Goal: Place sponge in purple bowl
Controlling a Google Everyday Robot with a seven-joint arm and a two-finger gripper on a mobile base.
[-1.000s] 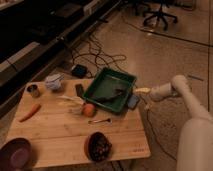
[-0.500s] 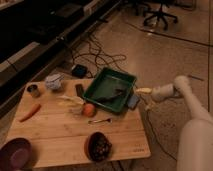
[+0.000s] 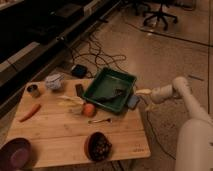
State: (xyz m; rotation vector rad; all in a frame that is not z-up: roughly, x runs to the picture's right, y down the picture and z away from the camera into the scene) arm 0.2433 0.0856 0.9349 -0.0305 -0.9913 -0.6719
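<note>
blue-grey sponge (image 3: 133, 101) lies near hand (image 3: 142, 92); purple bowl (image 3: 17, 155) front-left.

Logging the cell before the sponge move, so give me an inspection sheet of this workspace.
Surface: wooden table, crowded.
Job's things: sponge at the right edge beside the green tray; purple bowl at the near-left corner.
Clutter: carrot, orange fruit, dark bowl, can.
Grippers: gripper just off the right edge, close to the sponge.
Cables: cables on the floor beyond the table.
Surroundings: shelving beside the table, office chair behind.
</note>
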